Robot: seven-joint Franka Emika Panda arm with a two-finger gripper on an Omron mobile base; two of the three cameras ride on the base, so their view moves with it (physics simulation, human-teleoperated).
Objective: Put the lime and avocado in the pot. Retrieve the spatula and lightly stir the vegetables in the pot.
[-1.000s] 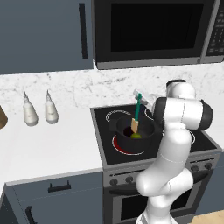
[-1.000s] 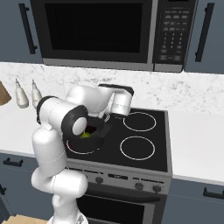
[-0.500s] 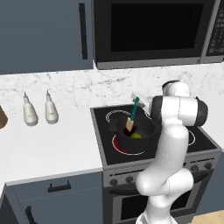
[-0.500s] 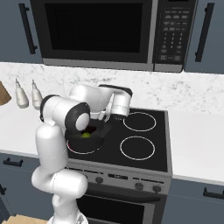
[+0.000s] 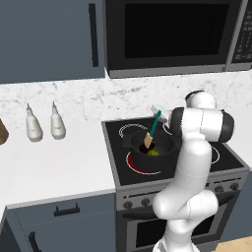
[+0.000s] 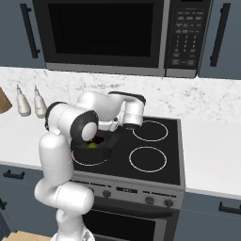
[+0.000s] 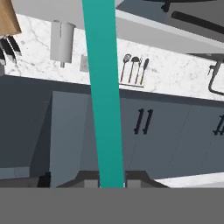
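The dark grey pot point(image 5: 146, 161) stands on the front left burner of the stove. The yellow-green lime point(image 5: 154, 153) lies inside it, and the right base view has the lime point(image 6: 92, 145) in the pot point(image 6: 101, 152) just beside my forearm. I cannot make out the avocado against the dark inside. My gripper point(image 5: 157, 111) is shut on the top of the spatula point(image 5: 153, 128), whose teal handle slants down to its tan blade in the pot. In the hand view the spatula point(image 7: 104, 96) runs up from between my gripper point(image 7: 112, 180) fingertips.
Two white bottles point(image 5: 33, 126) point(image 5: 57, 124) stand on the counter left of the stove. A microwave point(image 5: 172, 34) hangs low over the burners. A knife block point(image 5: 2, 132) sits at the far left edge. The right burners point(image 6: 148, 159) are bare.
The spatula has gone from nearly upright to slanted, its blade swinging left inside the pot. My wrist has shifted slightly right and back. The pot and lime stay in place.
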